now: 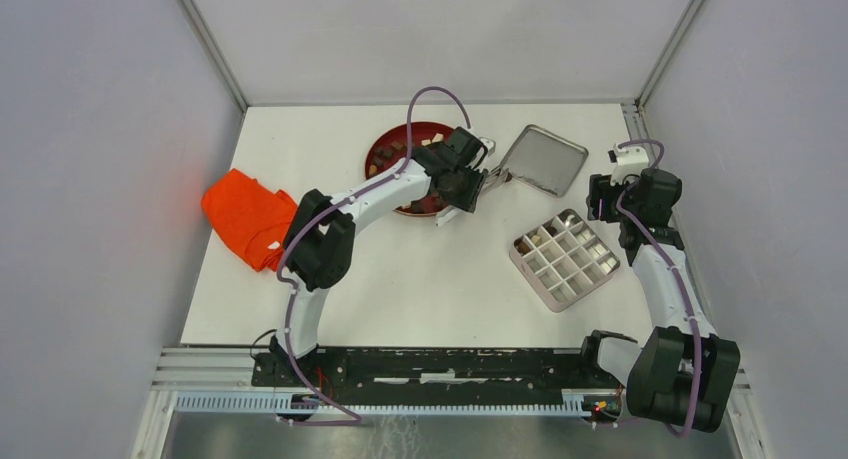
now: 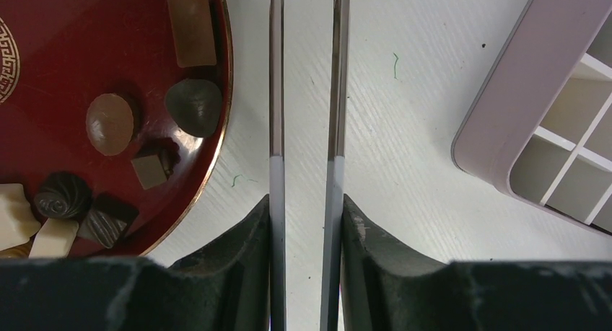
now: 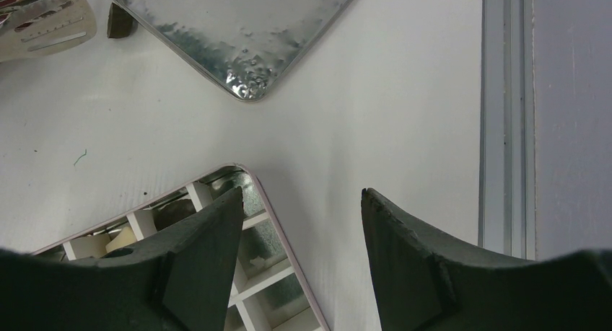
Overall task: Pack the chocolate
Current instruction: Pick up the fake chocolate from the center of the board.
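The chocolate (image 2: 110,123) lies as several dark, brown and cream pieces on a red plate (image 1: 385,144), whose rim (image 2: 216,151) is at the left of the left wrist view. My left gripper (image 1: 468,184) (image 2: 307,197) is partly open around metal tweezers (image 2: 276,93) beside the plate, above bare table. The tweezers' tips run out of that view. In the right wrist view the tweezers' end (image 3: 43,28) shows next to a small dark piece (image 3: 119,24). I cannot tell if it is held. My right gripper (image 1: 600,204) (image 3: 299,201) is open and empty over the far corner of a white grid box (image 1: 565,259) (image 3: 270,237), which holds a few pieces (image 3: 119,237).
A square metal tray (image 1: 545,159) (image 3: 238,28) lies behind the grid box, right of the plate. An orange cloth (image 1: 245,217) lies at the table's left. The grid box corner (image 2: 505,93) shows in the left wrist view. A metal rail (image 3: 505,115) runs along the table's right edge.
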`<state>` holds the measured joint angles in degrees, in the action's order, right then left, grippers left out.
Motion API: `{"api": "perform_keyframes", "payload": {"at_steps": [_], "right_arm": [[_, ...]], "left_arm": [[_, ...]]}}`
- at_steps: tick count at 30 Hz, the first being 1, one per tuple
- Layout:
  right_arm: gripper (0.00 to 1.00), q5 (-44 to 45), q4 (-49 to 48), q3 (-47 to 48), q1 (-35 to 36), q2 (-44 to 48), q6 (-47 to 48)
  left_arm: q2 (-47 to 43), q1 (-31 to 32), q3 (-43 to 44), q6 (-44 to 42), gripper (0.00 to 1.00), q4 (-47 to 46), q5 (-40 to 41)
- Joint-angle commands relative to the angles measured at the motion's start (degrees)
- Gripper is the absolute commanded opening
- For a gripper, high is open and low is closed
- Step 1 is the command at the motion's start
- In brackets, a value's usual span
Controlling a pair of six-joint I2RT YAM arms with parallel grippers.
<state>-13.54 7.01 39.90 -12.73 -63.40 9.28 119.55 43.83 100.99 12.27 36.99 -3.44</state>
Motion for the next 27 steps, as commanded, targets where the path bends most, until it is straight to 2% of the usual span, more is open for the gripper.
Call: {"api": "perform_keyframes", "payload": {"at_steps": [1, 27], "right_arm": [[0.67, -0.87, -0.95, 1.85, 0.27, 0.03, 0.56], [0.67, -0.70, -0.93, 1.94, 0.37, 0.09, 0.65]], "left_arm": [[0.92, -0.40, 3.54, -2.92, 0.40, -0.37, -1.50], [4.76, -1.47, 7.92, -3.60, 0.45, 1.90, -3.11]]}}
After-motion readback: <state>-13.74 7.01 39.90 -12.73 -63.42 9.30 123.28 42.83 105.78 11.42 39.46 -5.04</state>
